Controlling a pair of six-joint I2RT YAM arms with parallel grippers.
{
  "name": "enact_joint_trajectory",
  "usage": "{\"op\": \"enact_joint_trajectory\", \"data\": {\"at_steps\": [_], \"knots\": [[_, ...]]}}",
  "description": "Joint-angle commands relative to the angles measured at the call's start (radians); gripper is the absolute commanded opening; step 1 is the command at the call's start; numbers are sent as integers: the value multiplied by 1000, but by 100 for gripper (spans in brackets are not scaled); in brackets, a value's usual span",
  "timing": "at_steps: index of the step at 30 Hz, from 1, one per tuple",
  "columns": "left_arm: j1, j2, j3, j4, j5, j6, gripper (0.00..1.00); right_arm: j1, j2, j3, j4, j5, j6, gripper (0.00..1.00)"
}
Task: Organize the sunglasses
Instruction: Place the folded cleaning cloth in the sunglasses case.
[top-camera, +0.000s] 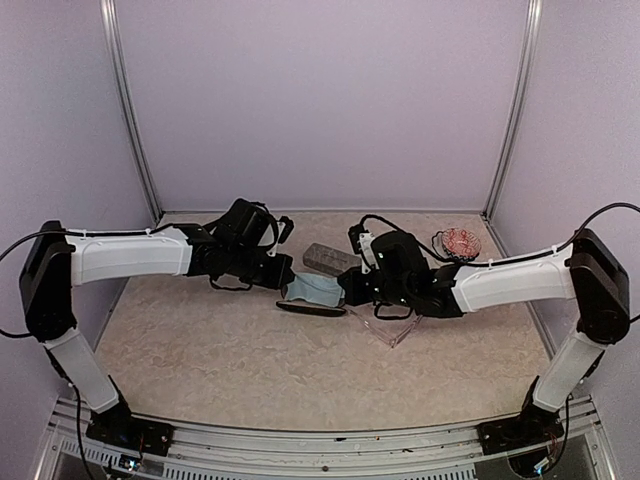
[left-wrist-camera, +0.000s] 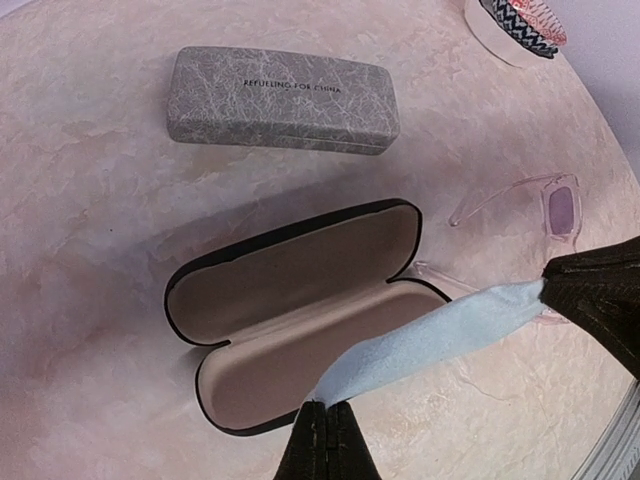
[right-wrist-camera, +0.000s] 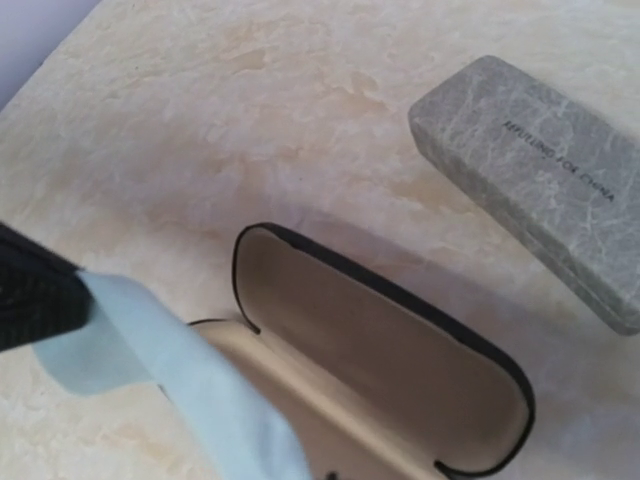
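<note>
A pale blue cloth (left-wrist-camera: 450, 325) hangs stretched between my two grippers above an open black oval case (left-wrist-camera: 300, 300) with a beige lining. My left gripper (left-wrist-camera: 328, 405) is shut on one end of it. My right gripper (left-wrist-camera: 556, 290) is shut on the other end. In the top view the left gripper (top-camera: 285, 275) and right gripper (top-camera: 350, 285) face each other over the cloth (top-camera: 315, 290) and the case (top-camera: 312, 308). The clear pinkish sunglasses (left-wrist-camera: 560, 210) lie on the table beside the case, under the right gripper, also in the top view (top-camera: 388, 325). The dark wire-framed sunglasses do not show.
A closed grey rectangular case (left-wrist-camera: 283, 98) lies behind the black case, also in the top view (top-camera: 330, 258) and the right wrist view (right-wrist-camera: 540, 170). A small round dish with a red patterned item (top-camera: 460, 241) stands at the back right. Walls enclose the table on three sides.
</note>
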Motion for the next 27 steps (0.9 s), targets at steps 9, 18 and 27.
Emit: {"op": "enact_joint_trajectory", "data": {"at_steps": [9,18,27], "knots": [[55,105,69,24,51,19,0,-55,85,46,45,-65,-20,0],[71,172,85,45,74,10,0,-83,147,65,62,-113,-7,0],[93,232,97,63,82,8,0,-105,224,96,71,-138,-2,0]]}}
